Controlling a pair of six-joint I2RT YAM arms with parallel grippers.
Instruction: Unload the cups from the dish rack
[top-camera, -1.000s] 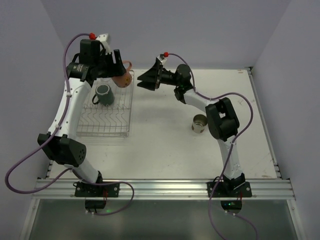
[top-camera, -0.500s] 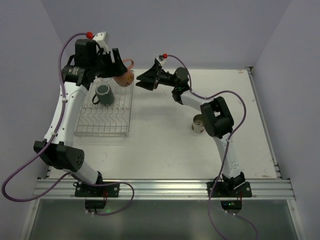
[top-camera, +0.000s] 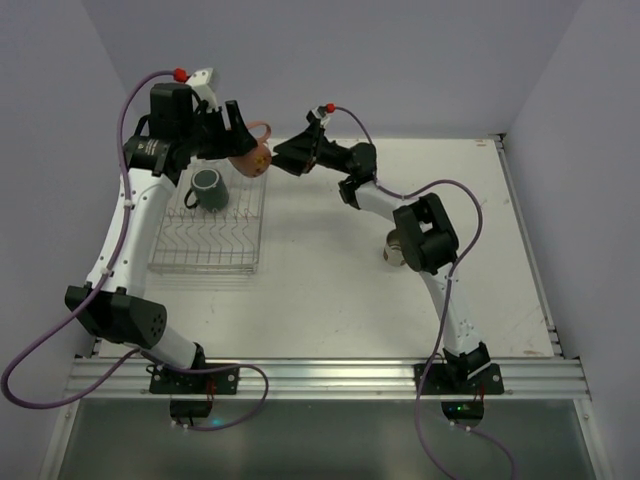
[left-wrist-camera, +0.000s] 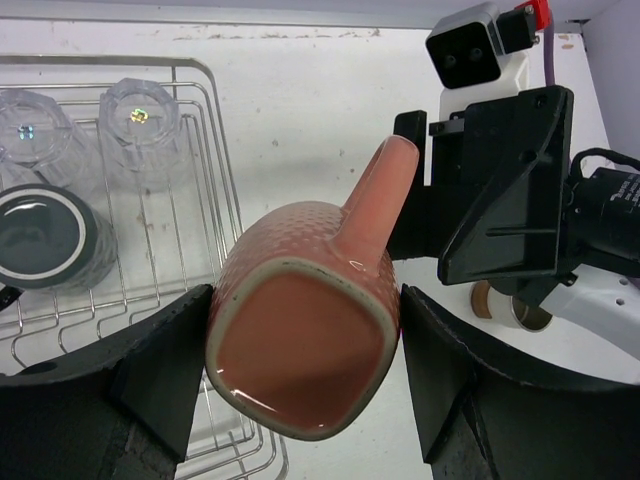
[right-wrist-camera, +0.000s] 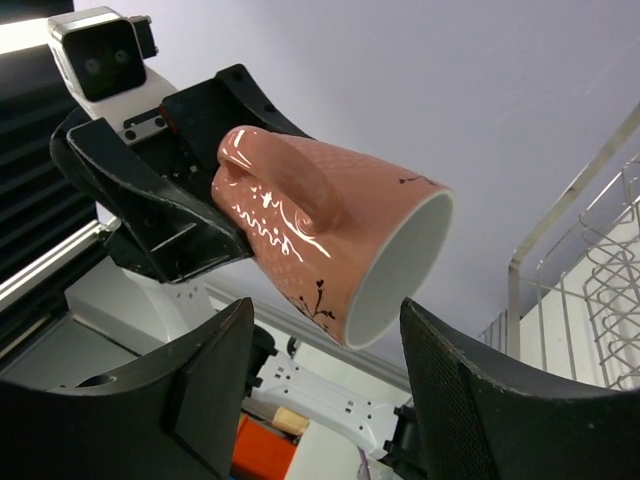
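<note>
The bench (top-camera: 330, 290) carried the dish rack (top-camera: 205, 250) along its left edge, the rack's far end near the far-left corner; your left arm covered that far end in the top view. Your left hand (top-camera: 232, 148) was clamped on the salmon-pink mug (right-wrist-camera: 330, 230), one finger on each side of its body, holding it in the air over the rack's far right corner, tipped with its handle up and its mouth turned toward the right hand (top-camera: 290, 155). That right hand stood with its fingers (right-wrist-camera: 200, 390) spread apart just in front of the mug's rim; you could not tell whether they touched it. The dark green mug (top-camera: 208, 190) sat in the rack's far half, cut off by the frame edge in the left wrist view. Two clear glasses (left-wrist-camera: 140, 115) stood at the rack's far end, barely readable from above. The tan cup (top-camera: 397, 248) sat on the bench's right half, partly hidden behind your right arm.
</note>
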